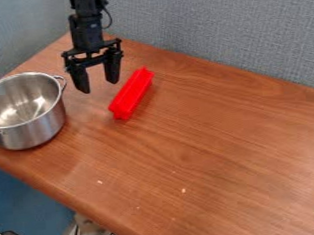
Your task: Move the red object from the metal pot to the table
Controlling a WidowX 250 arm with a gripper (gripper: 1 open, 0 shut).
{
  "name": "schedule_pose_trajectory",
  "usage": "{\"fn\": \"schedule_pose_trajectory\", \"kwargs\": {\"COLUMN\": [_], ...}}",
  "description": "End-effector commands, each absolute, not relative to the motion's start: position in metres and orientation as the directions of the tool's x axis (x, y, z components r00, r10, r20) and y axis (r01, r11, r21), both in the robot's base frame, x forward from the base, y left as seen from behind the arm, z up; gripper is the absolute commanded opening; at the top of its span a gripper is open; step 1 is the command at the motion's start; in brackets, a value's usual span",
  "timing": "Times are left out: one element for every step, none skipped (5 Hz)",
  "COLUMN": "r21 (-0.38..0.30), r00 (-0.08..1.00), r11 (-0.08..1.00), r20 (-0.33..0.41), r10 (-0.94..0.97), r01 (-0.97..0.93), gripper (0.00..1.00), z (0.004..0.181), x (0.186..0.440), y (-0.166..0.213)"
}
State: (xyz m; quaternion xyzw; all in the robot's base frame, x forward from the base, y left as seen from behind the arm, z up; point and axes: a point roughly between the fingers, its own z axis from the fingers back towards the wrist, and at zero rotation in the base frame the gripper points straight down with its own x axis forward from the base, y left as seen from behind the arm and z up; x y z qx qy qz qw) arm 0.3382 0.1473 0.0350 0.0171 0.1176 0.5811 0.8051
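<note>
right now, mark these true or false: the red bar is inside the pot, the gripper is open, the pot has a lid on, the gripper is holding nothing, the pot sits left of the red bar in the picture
1. The red bar is inside the metal pot. False: it lies flat on the wooden table, beside the pot and apart from it.
2. The gripper is open. True: its two fingers stand apart.
3. The pot has a lid on. False: it is uncovered and its interior looks empty.
4. The gripper is holding nothing. True: nothing sits between the fingers, and the red bar lies just to its right in the picture.
5. The pot sits left of the red bar in the picture. True.
</note>
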Motion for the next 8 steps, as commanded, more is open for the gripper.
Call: {"fn": "schedule_pose_trajectory", "kwargs": {"r21": [0.059, 0.033, 0.020, 0.009, -0.034, -0.080, -0.105, -0.128], "r00": [0.296, 0.289, 0.287, 0.283, 0.266, 0.249, 0.263, 0.276], "r11": [0.302, 0.292, 0.289, 0.283, 0.265, 0.244, 0.260, 0.276], "r20": [-0.092, -0.081, -0.062, -0.046, -0.047, -0.053, -0.016, 0.017], "r10": [0.951, 0.954, 0.956, 0.958, 0.963, 0.967, 0.965, 0.961], "r01": [-0.951, -0.956, -0.957, -0.959, -0.964, -0.966, -0.960, -0.953], "gripper": [1.00, 1.00, 1.00, 1.00, 1.00, 1.00, 1.00, 1.00], "z": [0.090, 0.085, 0.078, 0.069, 0.065, 0.063, 0.067, 0.070], "x": [0.356, 0.369, 0.381, 0.393, 0.390, 0.387, 0.393, 0.399], "y": [0.142, 0.155, 0.165, 0.178, 0.168, 0.158, 0.152, 0.146]}}
